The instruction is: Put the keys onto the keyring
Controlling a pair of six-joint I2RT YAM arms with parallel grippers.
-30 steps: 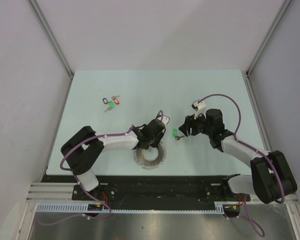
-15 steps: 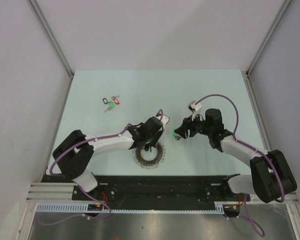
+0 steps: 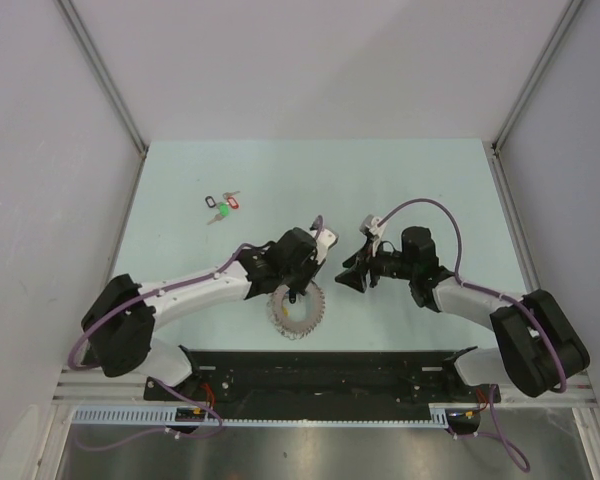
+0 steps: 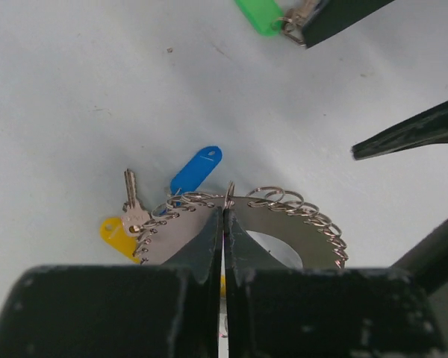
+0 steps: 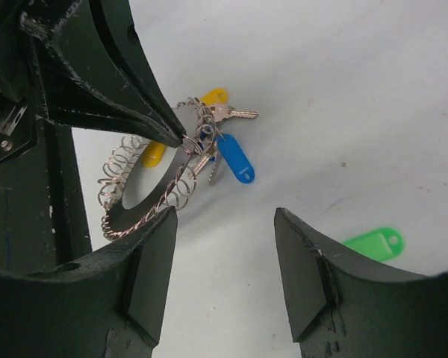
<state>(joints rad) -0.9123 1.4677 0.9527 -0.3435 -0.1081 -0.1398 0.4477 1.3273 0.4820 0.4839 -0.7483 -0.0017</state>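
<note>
The left pincer pinches the keyring (blue-tagged key touching); right pincer spread.

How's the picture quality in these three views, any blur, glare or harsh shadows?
Top external view: even, diffuse light, faint shadows, no glare. Left wrist view: the left pincer is dark and soft, the large grey coiled-wire keyring and blue plastic tag are crisp. Right wrist view: the right pincer is nearly black; the bright green plastic tag casts a soft shadow.
</note>
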